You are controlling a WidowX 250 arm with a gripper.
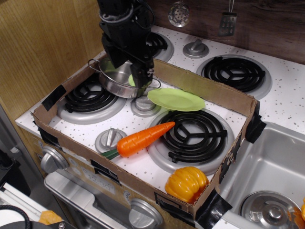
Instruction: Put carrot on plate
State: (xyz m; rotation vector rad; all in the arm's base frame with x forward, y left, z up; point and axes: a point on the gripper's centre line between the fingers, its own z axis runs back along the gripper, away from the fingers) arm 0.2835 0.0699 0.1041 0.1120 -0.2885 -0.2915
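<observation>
Hovering hand (127, 67): above steel pot (116, 82), grip state unclear
Carrot (142, 138): lying across burner edge
Plate (176, 99): empty, beside pot

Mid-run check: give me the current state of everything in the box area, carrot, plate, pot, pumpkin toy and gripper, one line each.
carrot: lying flat, tip on the front right burner, not gripped.
plate: empty, its near edge over the burner rim, apart from the carrot.
pot: upright on the edge of the front left burner, something green inside.
pumpkin toy: resting in the front right box corner.
gripper: above the pot; open or shut unclear.
</observation>
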